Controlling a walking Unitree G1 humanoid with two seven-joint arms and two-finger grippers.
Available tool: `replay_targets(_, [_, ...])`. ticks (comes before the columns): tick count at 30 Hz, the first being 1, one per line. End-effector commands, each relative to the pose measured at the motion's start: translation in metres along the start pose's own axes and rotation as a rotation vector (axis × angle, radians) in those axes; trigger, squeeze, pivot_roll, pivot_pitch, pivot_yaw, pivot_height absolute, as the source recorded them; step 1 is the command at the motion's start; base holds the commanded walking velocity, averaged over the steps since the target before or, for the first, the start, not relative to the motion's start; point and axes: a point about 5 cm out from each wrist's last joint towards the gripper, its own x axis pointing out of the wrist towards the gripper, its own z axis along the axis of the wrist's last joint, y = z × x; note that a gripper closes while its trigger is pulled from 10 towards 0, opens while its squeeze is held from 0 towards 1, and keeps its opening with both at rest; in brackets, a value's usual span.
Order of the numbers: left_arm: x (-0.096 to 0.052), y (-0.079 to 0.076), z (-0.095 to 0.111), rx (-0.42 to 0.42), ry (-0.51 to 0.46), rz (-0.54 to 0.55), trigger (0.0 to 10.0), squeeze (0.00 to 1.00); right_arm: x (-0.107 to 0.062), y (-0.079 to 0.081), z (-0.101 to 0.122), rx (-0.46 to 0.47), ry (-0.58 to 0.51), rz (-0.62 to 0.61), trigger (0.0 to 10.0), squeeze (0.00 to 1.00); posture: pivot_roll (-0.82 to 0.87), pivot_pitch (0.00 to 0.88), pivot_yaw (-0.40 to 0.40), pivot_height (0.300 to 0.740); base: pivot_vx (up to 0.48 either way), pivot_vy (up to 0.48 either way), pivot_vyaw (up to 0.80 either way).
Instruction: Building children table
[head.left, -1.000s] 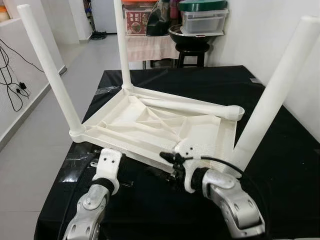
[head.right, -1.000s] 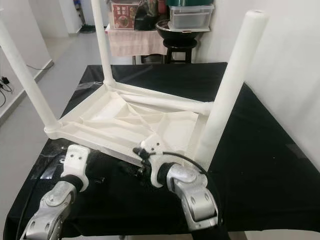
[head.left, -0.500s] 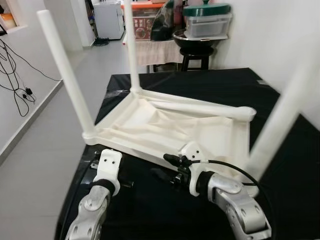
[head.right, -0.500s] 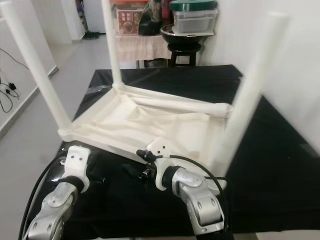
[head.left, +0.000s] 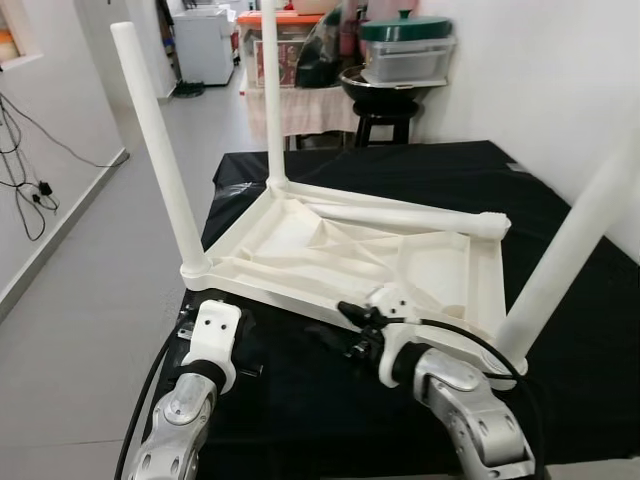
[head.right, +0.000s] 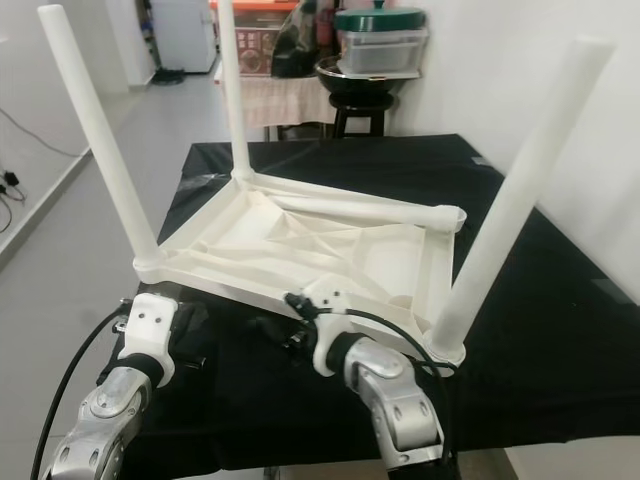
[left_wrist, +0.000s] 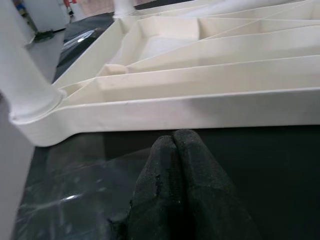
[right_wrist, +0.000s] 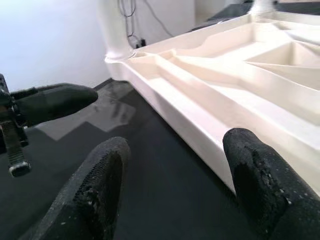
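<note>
Where the black cloth (head.left: 560, 240) covered the bench, the white table (head.left: 330, 250) lay upside down at the centre of the frame, its ribbed underside facing up. Three legs stood upright from its corners: one (head.left: 160, 140) at upper left, one (head.left: 270, 90) at top centre, and one (head.left: 570, 250) at the right edge. A fourth leg (head.left: 400, 215) lay flat across the far rim, reaching to the empty far right corner socket (head.left: 497, 224).

The left gripper (left_wrist: 175, 150) sat at lower left of the head view, just short of the table's near rim, above the cloth; its two black fingers (left_wrist: 192, 165) were pressed together, holding nothing. The right gripper (right_wrist: 175, 165) sat at lower centre, also beside the near rim; its fingers (right_wrist: 100, 185) were spread apart, one pad (right_wrist: 255, 170) just beside the rim, though contact could not be judged. The left gripper's closed tip (right_wrist: 55, 100) appeared in the right wrist view, well apart from the right fingers.

Beyond the bench, at top centre, a black stool (head.left: 385, 95) carried a clear box with a green lid (head.left: 405, 45). Grey floor (head.left: 90, 260) ran along the left, with cables (head.left: 25, 170) against the white wall.
</note>
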Motion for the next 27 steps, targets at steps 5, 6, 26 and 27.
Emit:
replay_targets(5, [-0.0008, -0.0017, -0.0059, 0.01, 0.033, -0.004, 10.0, 0.0, -0.0022, -0.0059, -0.0068, 0.032, -0.01, -0.056, 10.0, 0.0, -0.09, 0.0, 0.014, 0.74, 0.0, 0.0, 0.0])
replay_targets(6, [-0.0008, -0.0017, -0.0059, 0.01, 0.033, -0.004, 10.0, 0.0, -0.0022, -0.0059, -0.0068, 0.032, -0.01, -0.056, 10.0, 0.0, -0.09, 0.0, 0.014, 0.74, 0.0, 0.0, 0.0])
replay_targets(26, [0.0005, -0.0026, -0.0065, 0.036, 0.041, -0.021, 10.0, 0.0, 0.0025, -0.0091, -0.0107, 0.048, -0.018, -0.1, 10.0, 0.0, -0.09, 0.0, 0.019, 0.74, 0.0, 0.0, 0.0])
replay_targets(27, [0.0008, -0.0028, -0.0065, 0.032, 0.042, -0.021, 10.0, 0.0, 0.0027, -0.0093, -0.0108, 0.049, -0.019, -0.101, 10.0, 0.0, -0.09, 0.0, 0.019, 0.74, -0.277, 0.0, 0.0])
